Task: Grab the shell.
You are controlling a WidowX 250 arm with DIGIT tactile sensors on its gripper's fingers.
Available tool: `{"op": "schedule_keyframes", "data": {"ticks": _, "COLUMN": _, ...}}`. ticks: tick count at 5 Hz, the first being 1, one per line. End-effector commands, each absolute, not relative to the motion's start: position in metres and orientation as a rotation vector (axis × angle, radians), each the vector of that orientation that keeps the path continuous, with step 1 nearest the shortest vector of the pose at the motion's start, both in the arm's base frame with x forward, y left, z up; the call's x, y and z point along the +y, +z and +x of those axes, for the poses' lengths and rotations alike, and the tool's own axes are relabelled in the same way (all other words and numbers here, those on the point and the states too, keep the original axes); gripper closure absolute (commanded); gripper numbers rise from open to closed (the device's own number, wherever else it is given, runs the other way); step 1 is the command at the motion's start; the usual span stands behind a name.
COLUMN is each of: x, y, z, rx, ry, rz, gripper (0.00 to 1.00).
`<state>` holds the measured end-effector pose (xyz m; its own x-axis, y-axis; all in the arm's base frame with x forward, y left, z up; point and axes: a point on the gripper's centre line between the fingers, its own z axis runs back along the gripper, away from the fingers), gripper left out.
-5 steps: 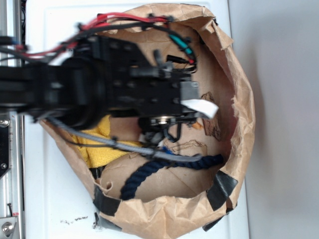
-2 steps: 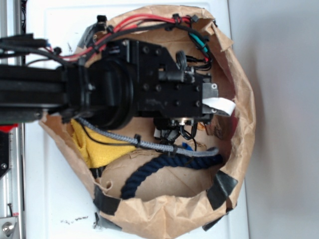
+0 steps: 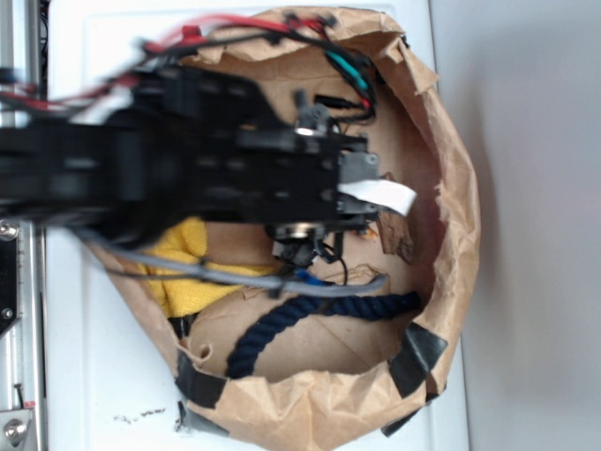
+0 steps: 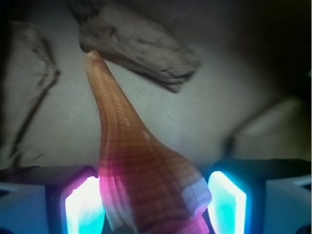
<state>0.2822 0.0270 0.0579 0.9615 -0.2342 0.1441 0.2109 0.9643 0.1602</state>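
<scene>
Wrist alone shows shell (image 4: pixel 146 175) between fingers (image 4: pixel 85 207).

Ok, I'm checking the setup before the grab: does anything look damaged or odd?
The paper bag is crumpled, with a torn rim patched in black tape. In the wrist view the shell looks intact, lying between the pincer fingers, its tip by the wood piece.

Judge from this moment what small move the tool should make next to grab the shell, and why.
Probably close now. In the wrist view the shell's wide whorl end sits between the tool's two glowing pads, close to the left one with a thin gap at the right. Its pointed tail meets the bark piece ahead, so pushing forward looks needless.
</scene>
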Motion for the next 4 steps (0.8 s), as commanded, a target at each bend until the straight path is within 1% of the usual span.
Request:
{"op": "schedule_keyframes", "data": {"ticks": 1, "x": 0.017, "y": 0.148, "z": 0.267, "rx": -0.23, "ry": -0.191, "rz": 0.104, "gripper": 1.0}}
{"op": "schedule_keyframes", "data": {"ticks": 2, "x": 0.016, "y": 0.165, "z": 0.273, "rx": -0.221, "ry": -0.171, "rz": 0.102, "gripper": 1.0}}
{"op": "schedule_keyframes", "data": {"ticks": 3, "x": 0.014, "y": 0.174, "z": 0.282, "rx": -0.209, "ry": -0.154, "rz": 0.091, "gripper": 1.0}}
{"op": "schedule_keyframes", "data": {"ticks": 4, "x": 0.01, "y": 0.172, "z": 0.286, "rx": -0.192, "ry": -0.15, "rz": 0.135, "gripper": 1.0}}
